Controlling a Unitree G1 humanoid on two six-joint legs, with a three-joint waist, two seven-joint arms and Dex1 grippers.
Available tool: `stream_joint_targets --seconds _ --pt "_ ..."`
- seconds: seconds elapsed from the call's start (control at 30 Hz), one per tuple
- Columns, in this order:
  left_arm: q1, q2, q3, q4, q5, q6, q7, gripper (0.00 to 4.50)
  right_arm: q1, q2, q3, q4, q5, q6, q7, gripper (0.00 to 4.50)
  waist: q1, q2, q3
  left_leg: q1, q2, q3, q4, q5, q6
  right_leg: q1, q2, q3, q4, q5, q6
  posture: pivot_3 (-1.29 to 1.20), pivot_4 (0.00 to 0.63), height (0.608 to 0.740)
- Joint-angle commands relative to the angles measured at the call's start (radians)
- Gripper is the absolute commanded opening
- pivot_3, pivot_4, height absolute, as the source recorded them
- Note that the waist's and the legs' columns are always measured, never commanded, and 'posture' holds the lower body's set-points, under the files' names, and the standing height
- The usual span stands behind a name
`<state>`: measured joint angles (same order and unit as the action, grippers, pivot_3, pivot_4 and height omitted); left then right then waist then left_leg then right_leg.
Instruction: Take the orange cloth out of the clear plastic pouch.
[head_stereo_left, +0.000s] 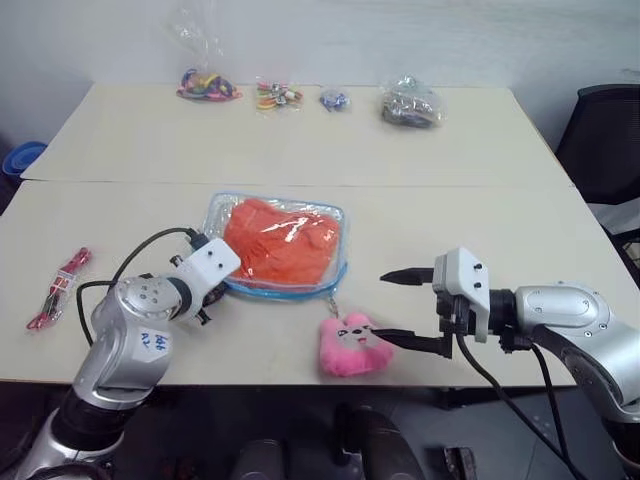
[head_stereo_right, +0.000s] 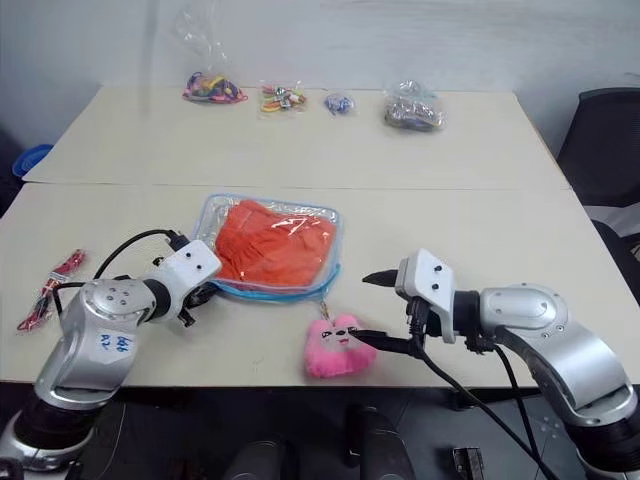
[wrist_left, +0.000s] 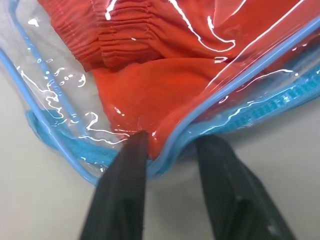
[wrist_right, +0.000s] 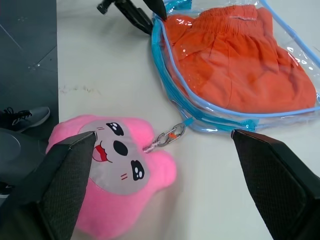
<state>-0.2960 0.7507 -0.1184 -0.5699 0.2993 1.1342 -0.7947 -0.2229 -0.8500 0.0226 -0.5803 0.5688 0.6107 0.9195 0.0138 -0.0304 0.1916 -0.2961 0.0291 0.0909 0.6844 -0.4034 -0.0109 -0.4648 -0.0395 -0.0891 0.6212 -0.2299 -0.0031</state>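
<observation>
- Head cam: clear plastic pouch lies flat near the middle of the table, w/ light blue zipper border and rounded corners; orange cloth sits inside, filling most of it. Left gripper is at the pouch's near-left corner. Right gripper hangs well apart to the pouch's right, jaws spread wide, lower finger just beside the pink plush toy. The toy hangs off the pouch's near-right corner by a small clip. Bags of trinkets line the far edge; red cord lies at far left.
- Left wrist cam: two black fingers parted, straddling the pouch's blue edge; one tip presses the clear film over the cloth, the other lies outside the border. Not clamped. Cloth's gathered ribbed band shows thru glossy, creased plastic.
- Right wrist cam: fingers released, nothing between them; toy's face is up, metal clip links it to the zipper end. Cloth is wholly inside the pouch.
</observation>
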Motion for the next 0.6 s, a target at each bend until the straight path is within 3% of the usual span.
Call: stream_joint_targets --seconds 0.03,0.07,0.13,0.27,0.43,0.53,0.6 --pt "0.023 0.034 0.158 -0.046 -0.157 0.010 -0.109 3.06 0.023 -0.013 -0.056 -0.030 0.017 -0.011 0.006 4.50 -0.001 0.000 0.000 0.000 0.000 0.000 0.000 0.000 0.000 0.000 0.000 0.000 0.000 0.000 0.000 0.00 0.150 0.740" --pt "0.027 0.040 0.206 -0.046 -0.203 0.009 -0.136 3.34 0.034 -0.021 -0.065 -0.031 0.020 -0.012 0.015 4.50 0.000 0.000 0.000 0.000 0.000 0.000 0.000 0.000 0.000 0.000 0.000 0.000 0.000 0.000 0.000 0.00 0.150 0.740" --pt "0.026 0.059 0.313 -0.038 -0.302 -0.016 -0.201 3.34 0.057 -0.041 -0.081 -0.030 0.021 -0.019 0.041 4.50 0.001 0.000 0.000 0.000 0.000 0.000 0.000 0.000 0.000 0.000 0.000 0.000 0.000 0.000 0.000 0.00 0.150 0.740" --pt "0.076 0.185 0.607 0.022 -0.599 -0.132 -0.528 3.34 0.116 -0.103 -0.092 -0.023 0.000 -0.069 0.132 4.50 -0.004 0.000 0.000 -0.001 0.001 0.000 0.000 0.000 -0.001 -0.001 0.001 -0.001 -0.001 -0.001 -0.001 0.00 0.150 0.740" --pt "0.167 0.346 0.669 0.104 -0.749 -0.226 -0.723 3.34 0.122 -0.091 0.018 0.027 -0.135 -0.190 0.152 4.50 -0.013 0.000 0.000 0.000 0.001 0.000 0.000 -0.001 -0.002 0.000 0.001 -0.002 -0.001 -0.002 -0.001 0.00 0.150 0.740" --pt "0.178 0.414 0.638 0.118 -0.806 -0.277 -0.775 3.34 0.078 -0.003 0.133 0.087 -0.202 -0.219 0.122 4.50 -0.015 -0.001 0.000 0.000 0.001 0.000 0.000 0.000 -0.003 0.000 0.002 -0.002 -0.001 -0.002 -0.001 0.00 0.150 0.740" --pt "0.174 0.430 0.612 0.123 -0.825 -0.307 -0.745 3.37 0.067 0.027 0.175 0.116 -0.234 -0.241 0.127 3.93 -0.015 0.000 0.000 0.000 0.001 0.000 0.000 0.000 -0.003 0.000 0.002 -0.002 -0.001 -0.002 -0.001 0.00 0.150 0.740"
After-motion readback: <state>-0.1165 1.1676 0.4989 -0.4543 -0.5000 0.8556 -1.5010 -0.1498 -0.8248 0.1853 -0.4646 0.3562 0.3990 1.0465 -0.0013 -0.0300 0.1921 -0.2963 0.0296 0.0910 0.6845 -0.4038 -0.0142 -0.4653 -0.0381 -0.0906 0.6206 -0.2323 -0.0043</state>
